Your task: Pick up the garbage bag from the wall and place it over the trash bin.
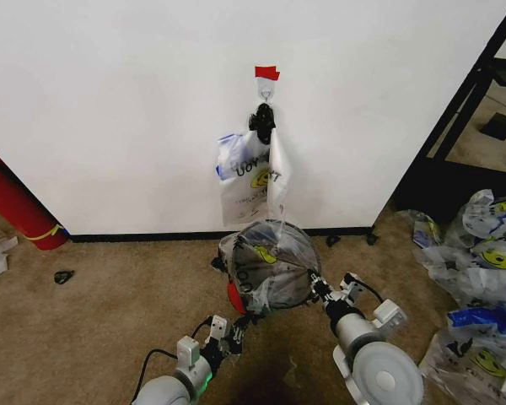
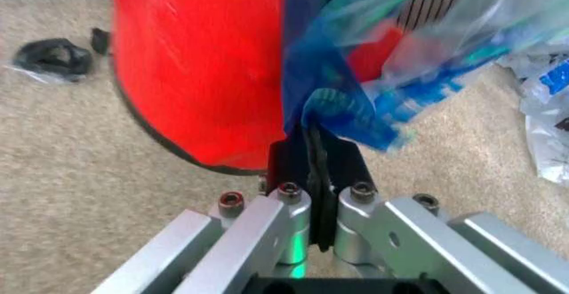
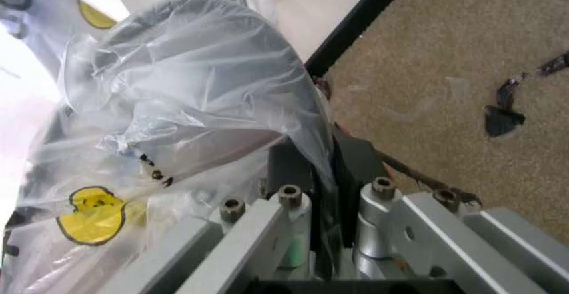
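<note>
The garbage bag (image 1: 266,261) lies stretched over the trash bin (image 1: 234,297), whose red base shows low on its left side. My left gripper (image 1: 239,325) is shut on the bag's lower left edge, close to the red base (image 2: 196,74). The left wrist view has blue-printed plastic (image 2: 356,101) pinched at that gripper (image 2: 316,141). My right gripper (image 1: 319,289) is shut on the bag's right edge. In the right wrist view the film with a yellow smiley (image 3: 178,94) runs into the closed jaws (image 3: 320,154). The wall (image 1: 110,101) stands right behind the bin.
More bags (image 1: 249,177) hang from a clear hook (image 1: 266,89) under red tape (image 1: 266,72), just above the bin. A pile of similar bags (image 1: 481,278) lies on the carpet at right. A tall red cylinder (image 1: 13,202) leans at left. A black frame (image 1: 455,110) edges the wall's right end.
</note>
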### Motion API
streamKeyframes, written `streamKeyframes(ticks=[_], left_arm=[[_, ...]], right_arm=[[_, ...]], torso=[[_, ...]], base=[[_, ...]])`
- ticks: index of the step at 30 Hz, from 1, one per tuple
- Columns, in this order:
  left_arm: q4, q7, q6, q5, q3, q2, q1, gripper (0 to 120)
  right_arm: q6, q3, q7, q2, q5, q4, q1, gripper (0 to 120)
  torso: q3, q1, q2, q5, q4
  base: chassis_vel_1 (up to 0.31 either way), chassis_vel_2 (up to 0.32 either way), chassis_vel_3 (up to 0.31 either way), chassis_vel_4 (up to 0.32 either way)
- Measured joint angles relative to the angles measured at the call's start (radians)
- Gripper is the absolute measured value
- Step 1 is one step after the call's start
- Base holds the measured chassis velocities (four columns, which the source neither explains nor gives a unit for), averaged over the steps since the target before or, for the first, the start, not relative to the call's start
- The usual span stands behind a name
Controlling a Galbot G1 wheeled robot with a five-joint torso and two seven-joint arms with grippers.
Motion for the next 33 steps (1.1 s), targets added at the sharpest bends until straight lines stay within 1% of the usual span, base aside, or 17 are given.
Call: streamKeyframes(ticks=[3,4,6,12,14,15,16,18,19,20,21,23,26,27,29,30,33], left_arm=[[-0.029,-0.004,0.003,0.008,-0.023,0.029,0.024,13],[-0.043,-0.005,0.003,0.011,-0.037,0.043,0.039,19],[-0.05,-0.005,0.003,0.012,-0.047,0.051,0.048,22],[-0.086,-0.022,0.0,-0.008,-0.106,0.087,0.075,48],[-0.093,-0.026,0.0,-0.011,-0.111,0.088,0.077,49],[-0.124,-0.045,-0.001,-0.02,-0.128,0.095,0.086,57],[-0.136,-0.052,-0.002,-0.022,-0.133,0.098,0.088,59],[-0.212,-0.11,0.003,-0.04,-0.151,0.114,0.094,69],[-0.254,-0.135,0.017,-0.061,-0.154,0.124,0.09,72],[-0.254,-0.135,0.017,-0.061,-0.154,0.124,0.09,72],[-0.281,-0.15,0.03,-0.077,-0.155,0.131,0.084,75],[-0.348,-0.185,0.069,-0.118,-0.153,0.149,0.058,69],[-0.403,-0.215,0.126,-0.185,-0.139,0.175,0.022,56],[-0.415,-0.226,0.145,-0.21,-0.132,0.183,0.008,52],[-0.421,-0.231,0.156,-0.225,-0.127,0.188,0.0,50],[-0.431,-0.24,0.176,-0.255,-0.118,0.197,-0.017,45],[-0.447,-0.258,0.213,-0.319,-0.093,0.223,-0.071,34]], right_arm=[[0.003,0.003,-0.001,-0.002,0.0,-0.014,0.005,1],[0.004,0.006,-0.002,-0.003,0.001,-0.02,0.008,1],[0.005,0.008,-0.003,-0.005,0.002,-0.024,0.01,1],[0.013,0.028,-0.007,-0.012,0.006,-0.039,0.015,1],[0.014,0.029,-0.008,-0.013,0.005,-0.041,0.016,1],[0.019,0.029,-0.012,-0.014,-0.001,-0.047,0.017,1],[0.021,0.029,-0.013,-0.014,-0.004,-0.049,0.017,1],[0.029,0.026,-0.023,-0.013,-0.028,-0.056,0.017,1],[0.033,0.021,-0.027,-0.011,-0.044,-0.058,0.017,1],[0.033,0.021,-0.027,-0.011,-0.044,-0.058,0.017,1],[0.036,0.016,-0.03,-0.009,-0.057,-0.058,0.016,1],[0.046,0.003,-0.037,0.0,-0.093,-0.058,0.014,1],[0.057,-0.016,-0.043,0.013,-0.153,-0.061,0.009,1],[0.067,-0.027,-0.046,0.018,-0.196,-0.065,0.007,1],[0.074,-0.034,-0.049,0.022,-0.227,-0.068,0.005,1],[0.091,-0.047,-0.055,0.028,-0.287,-0.071,0.002,1],[0.117,-0.072,-0.06,0.038,-0.38,-0.074,-0.002,1]], torso=[[0.0,0.0,0.0,0.0,0.0001],[0.0,0.0,0.0,0.0,0.0],[0.0,0.0,0.0,-0.0002,0.0001],[0.0,0.0,0.0,-0.0003,-0.0001],[0.0,0.0,0.0,-0.0003,-0.0001],[0.0,0.0,0.0,-0.0002,0.0],[0.0,0.0,0.0,0.0,0.0001],[0.0,0.0,0.0,-0.0002,0.0001],[0.0,0.0,0.0,0.0,0.0001],[0.0,0.0,0.0,0.0,0.0001],[0.0,0.0,0.0,0.0,0.0001],[0.0,0.0,0.0,0.0,0.0],[0.0,0.0,0.0,0.0,0.0],[0.0,0.0,0.0,0.0,0.0001],[0.0,0.0,0.0,0.0,0.0001],[0.0,0.0,0.0,-0.0001,0.0001],[0.0,0.0,0.0,-0.0001,0.0]], base=[[0.0,0.0,0.0,0.0],[0.0,0.0,0.0,0.0],[0.0,0.0,0.0,0.0],[0.0,0.0,0.0,0.0],[0.0,0.0,0.0,0.0],[0.0,0.0,0.0,0.0],[0.0,0.0,0.0,0.0],[0.0,0.0,0.0,0.0],[0.0,0.0,0.0,0.0],[0.0,0.0,0.0,0.0],[0.0,0.0,0.0,0.0],[0.0,0.0,0.0,0.0],[0.0,0.0,0.0,0.0],[0.0,0.0,0.0,0.0],[0.0,0.0,0.0,0.0],[0.0,0.0,0.0,0.0],[0.0,0.0,0.0,0.0]])
